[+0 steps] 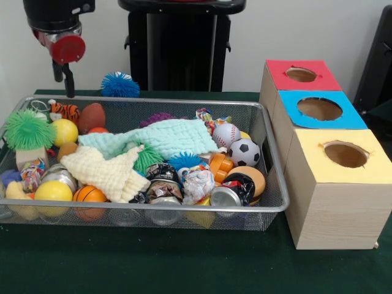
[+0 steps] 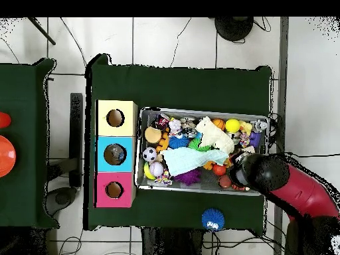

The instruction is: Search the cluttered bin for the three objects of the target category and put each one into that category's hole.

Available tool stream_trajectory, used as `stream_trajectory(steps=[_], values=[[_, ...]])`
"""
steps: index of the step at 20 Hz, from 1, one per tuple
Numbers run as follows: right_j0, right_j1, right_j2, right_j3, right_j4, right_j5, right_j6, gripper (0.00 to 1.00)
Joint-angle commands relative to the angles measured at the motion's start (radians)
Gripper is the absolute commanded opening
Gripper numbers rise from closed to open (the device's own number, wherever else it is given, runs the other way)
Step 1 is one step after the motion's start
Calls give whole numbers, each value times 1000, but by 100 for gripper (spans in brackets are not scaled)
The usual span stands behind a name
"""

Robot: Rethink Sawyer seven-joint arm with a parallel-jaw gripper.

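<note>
Gripper point(image 1: 66, 79) hangs above the bin's point(image 1: 153, 209) far corner, over the tiger-striped toy point(image 1: 66, 111) and brown ball point(image 1: 92, 116); two dark fingers show below the red disc, spread open, and nothing visible is held. The target category is not stated. If it is balls, candidates lie scattered: baseball point(image 1: 226, 134) and soccer ball point(image 1: 245, 152) at the box end, yellow ball point(image 1: 64, 131) and small basketball point(image 1: 89, 195) at the other. Three boxes stand just beside the bin, with holes in red point(image 1: 301, 74), blue point(image 1: 320, 108) and yellow point(image 1: 346, 154) tops. Risks, as I judge them: the teal cloth point(image 1: 162, 138) and cream cloth point(image 1: 110, 171) drape over the middle and may hide a target or snag a finger on descent. Round things packed against cans point(image 1: 225, 196) and spiky toys point(image 1: 26, 130) can roll or squirt out of a pinch. The mesh wall is close under the gripper; a steep drop here could strike the rim. Carrying across the full bin to the holes gives a loose grasp time to slip. One blue spiky ball point(image 1: 119, 85) sits outside the bin, behind it, easily overlooked.
</note>
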Motion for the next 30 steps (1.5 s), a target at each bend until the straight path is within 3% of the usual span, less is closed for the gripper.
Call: stream_trajectory(steps=[1,6,11,13,19,24,30], values=[[-131,-94,207,78,-206,-45,-462,100],[-164,-166,267,108,-219,47,-464,100],[-183,-333,269,232,-179,179,-461,100],[-190,-369,271,272,-162,200,-459,100],[-219,-403,311,380,-173,202,-508,100],[-250,-445,359,502,-196,107,-527,100],[-314,-353,412,564,-311,-77,-471,100]])
